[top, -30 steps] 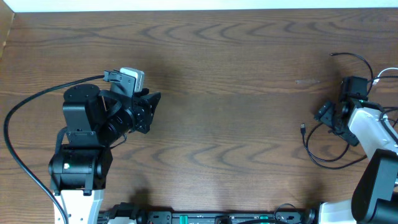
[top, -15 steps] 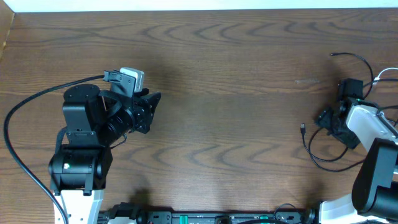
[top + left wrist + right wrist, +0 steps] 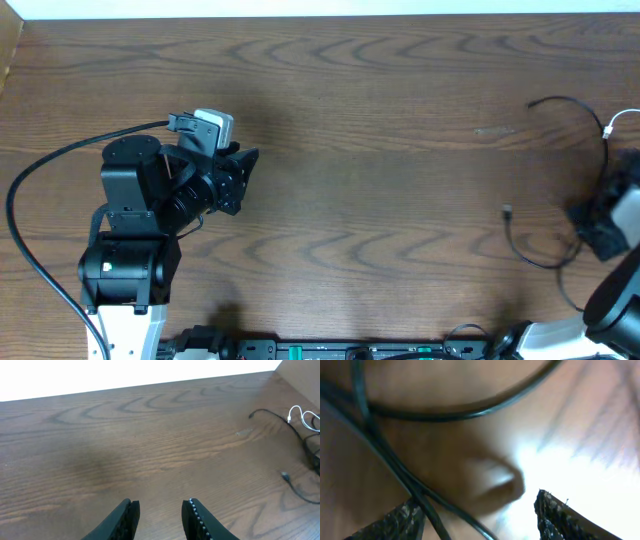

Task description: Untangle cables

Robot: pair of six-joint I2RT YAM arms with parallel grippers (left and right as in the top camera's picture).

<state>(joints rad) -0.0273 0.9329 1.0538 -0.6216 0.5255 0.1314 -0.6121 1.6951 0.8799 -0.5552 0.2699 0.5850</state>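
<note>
Cables at right edge, grabbing step. Right pincer spread over black ones; left pincer spread, empty. Next: pinch one, pull.

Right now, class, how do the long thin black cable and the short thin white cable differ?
The long thin black cable arcs out over the wooden table; the short thin white cable makes a small loop at the right edge. The black shows more length than the white. Both are thin cords.
</note>
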